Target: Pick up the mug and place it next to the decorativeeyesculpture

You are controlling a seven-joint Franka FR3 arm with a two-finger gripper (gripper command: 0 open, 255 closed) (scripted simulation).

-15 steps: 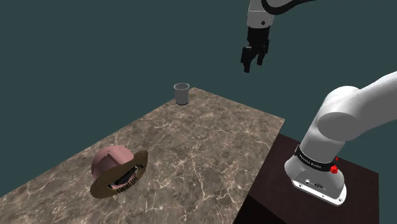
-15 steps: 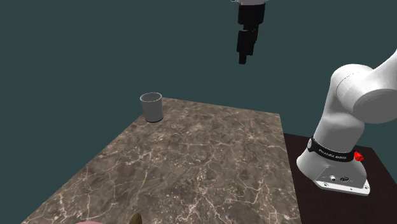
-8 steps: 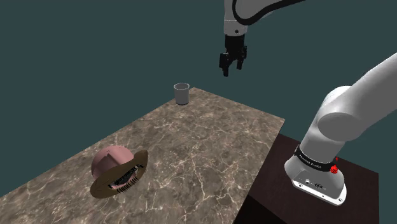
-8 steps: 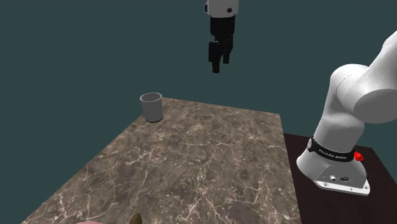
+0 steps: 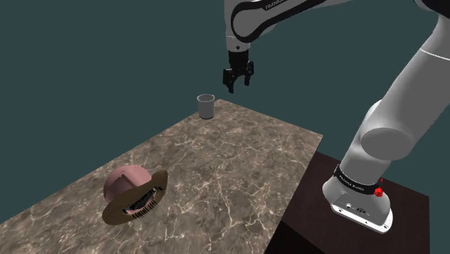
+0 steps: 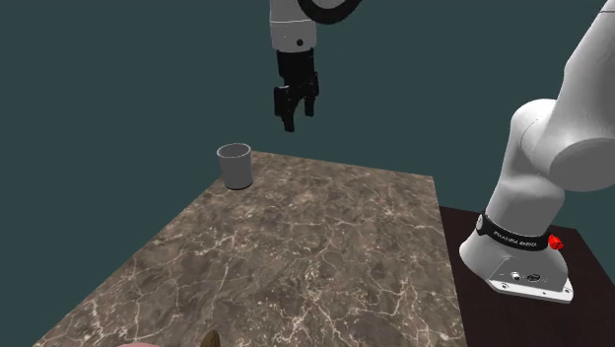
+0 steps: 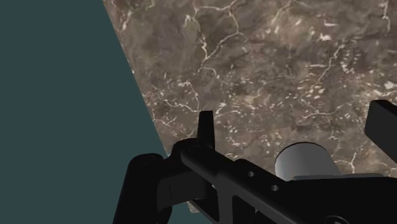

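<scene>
A small plain grey mug [image 5: 206,105] stands upright at the far corner of the brown marbled table [image 5: 238,166]. My black gripper [image 5: 238,85] hangs open in the air, above the mug and a little to the shoulder view's right of it, holding nothing. The second exterior view has the gripper [image 6: 299,116] up and to the right of the mug [image 6: 235,166]. In the wrist view the mug [image 7: 305,162] shows below the spread fingers [image 7: 205,127], partly hidden by the hand. The eye sculpture [image 5: 133,193], pink with a tan rim, rests near the table's front in the shoulder view.
The robot's white base [image 5: 360,195] sits on a dark stand [image 5: 310,216] to the shoulder view's right of the table. Plain teal background lies beyond the table's far edge [image 7: 137,83]. A sliver of the sculpture [image 6: 209,339] shows at the second exterior view's bottom.
The gripper has swung to the shoulder view's left and come down toward the mug, staying open. The mug and sculpture have not moved.
</scene>
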